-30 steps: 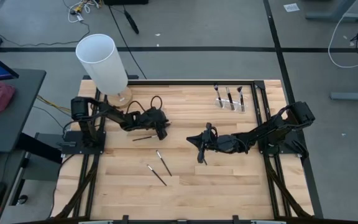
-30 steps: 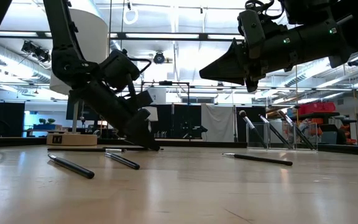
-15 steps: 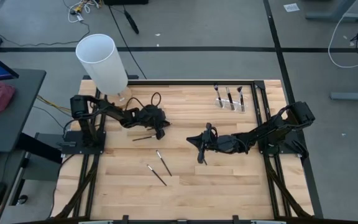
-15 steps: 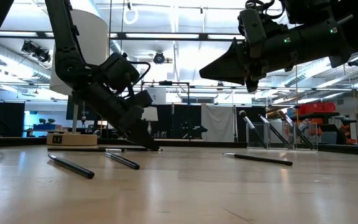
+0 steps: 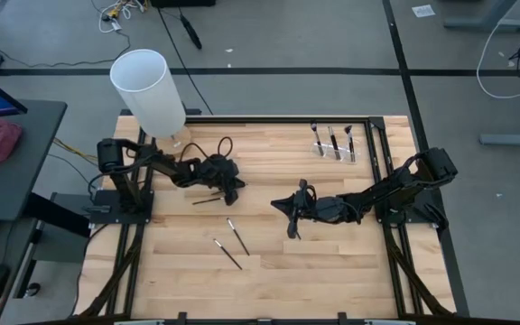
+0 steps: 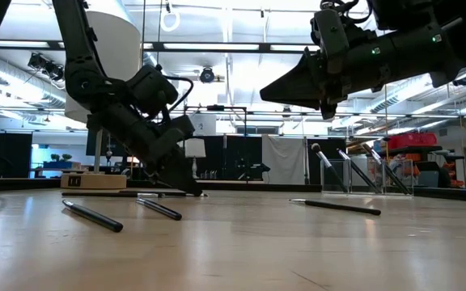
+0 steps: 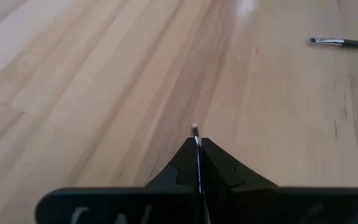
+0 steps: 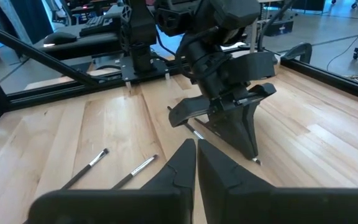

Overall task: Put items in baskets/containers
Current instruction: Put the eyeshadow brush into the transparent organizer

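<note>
Wooden table (image 5: 332,271) bears the left tool (image 5: 234,191), pinching a thin dark brush (image 7: 197,149) with a pale tip.

Swallowed between the closed fingers of the left hand (image 7: 197,143): part of the pinched brush (image 7: 195,129), with its pale tip poking out in front and its handle behind. Ahead of that hand and off to one side, cut by the picture's edge: the handle of a second brush (image 7: 345,43). Small from above, but with pale ends distinct from the dark handles: the loose brushes (image 5: 237,236) lying between the two hands. Cut off at the top in the low view: the white cylinder (image 6: 113,48) behind the left hand. Barely made out beyond the right hand (image 6: 265,95): the walls of the clear holder (image 6: 376,174).
</note>
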